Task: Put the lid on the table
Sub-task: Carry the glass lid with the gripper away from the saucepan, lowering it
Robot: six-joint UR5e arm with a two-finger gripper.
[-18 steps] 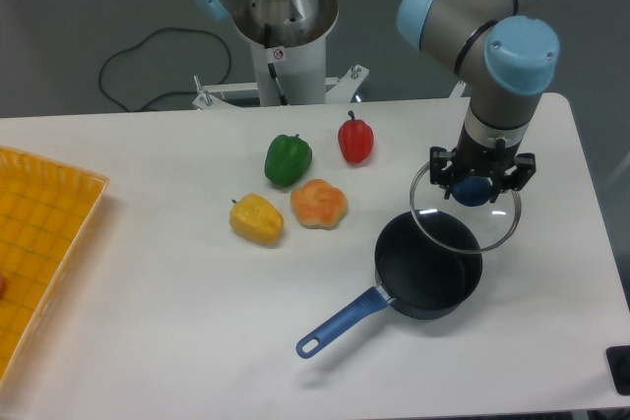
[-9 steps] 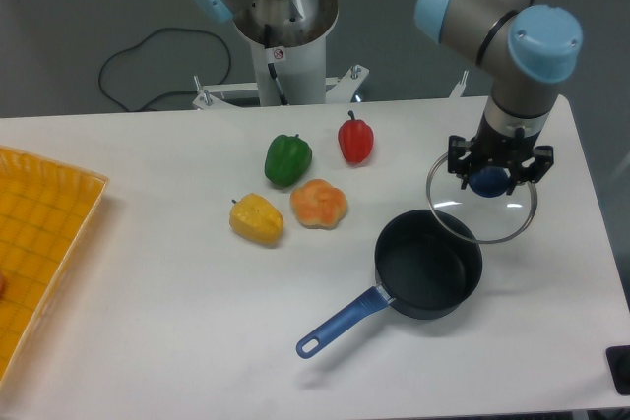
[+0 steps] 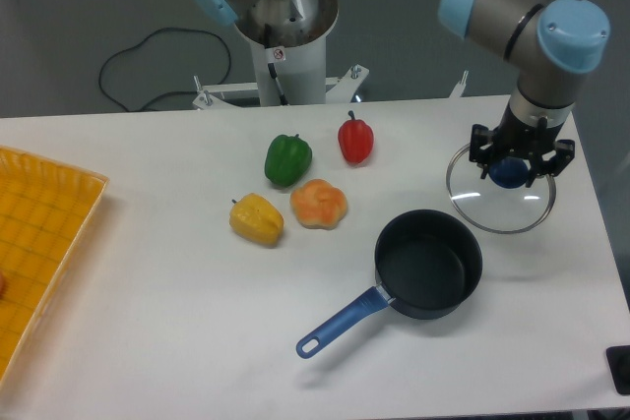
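The round glass lid [image 3: 499,206] with a thin metal rim hangs level well above the white table [image 3: 177,282], to the upper right of the saucepan. My gripper [image 3: 511,172] comes straight down over it and is shut on the lid's blue knob [image 3: 509,174]. The lid is clear of the pan's rim; it does not touch the tabletop.
A dark saucepan [image 3: 429,264] with a blue handle [image 3: 343,322] sits open at front right. A red pepper [image 3: 355,139], green pepper [image 3: 287,159], yellow pepper [image 3: 257,219] and orange pepper [image 3: 319,204] lie mid-table. A yellow gridded tray [image 3: 39,243] is at the left edge.
My gripper has carried the lid to the right and slightly back, off the saucepan and out over the bare table beside it.
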